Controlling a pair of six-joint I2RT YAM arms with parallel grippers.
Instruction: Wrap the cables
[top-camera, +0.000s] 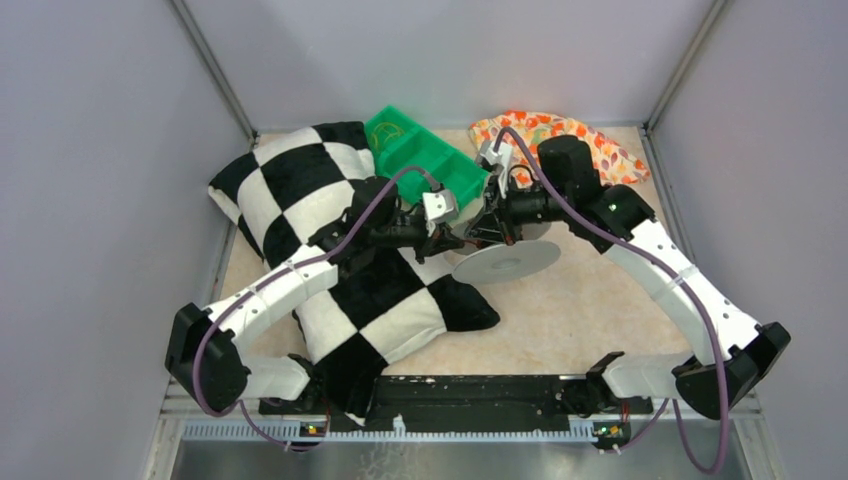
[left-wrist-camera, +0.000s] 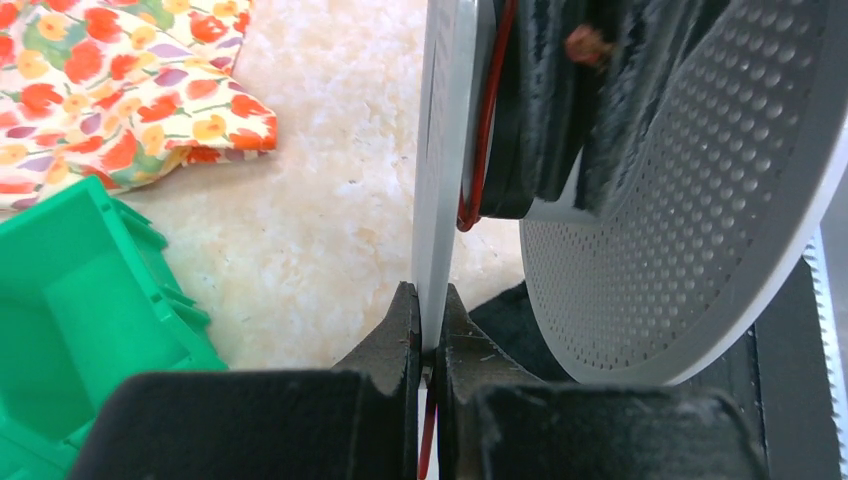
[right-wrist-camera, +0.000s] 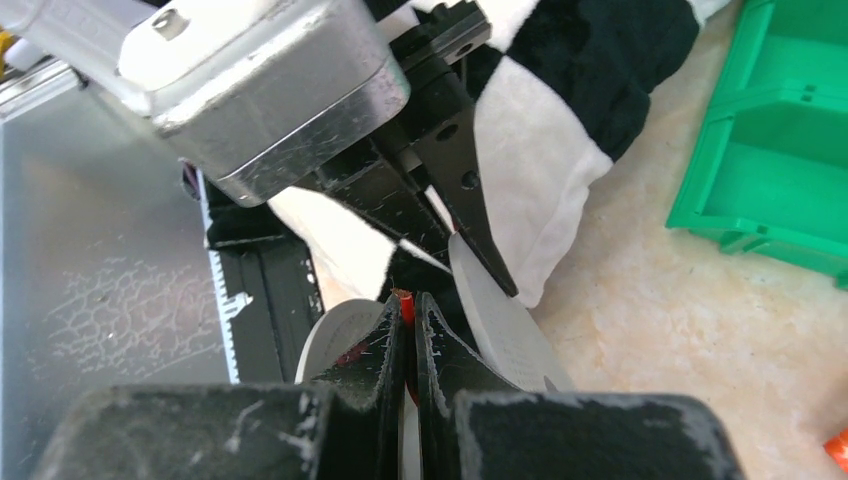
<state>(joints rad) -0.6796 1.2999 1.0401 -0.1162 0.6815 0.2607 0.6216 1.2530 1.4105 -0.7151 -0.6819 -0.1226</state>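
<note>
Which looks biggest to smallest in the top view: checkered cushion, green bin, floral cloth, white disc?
Checkered cushion, clearly largest.
Green bin and floral cloth look alike; the right arm hides part of the cloth, so unranked.
White disc, smallest.

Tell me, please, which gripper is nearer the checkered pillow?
Left. The left gripper, shut on the spool flange, hangs at the right edge of the checkered pillow; the right gripper, shut on the cable, faces it from farther right.
</note>
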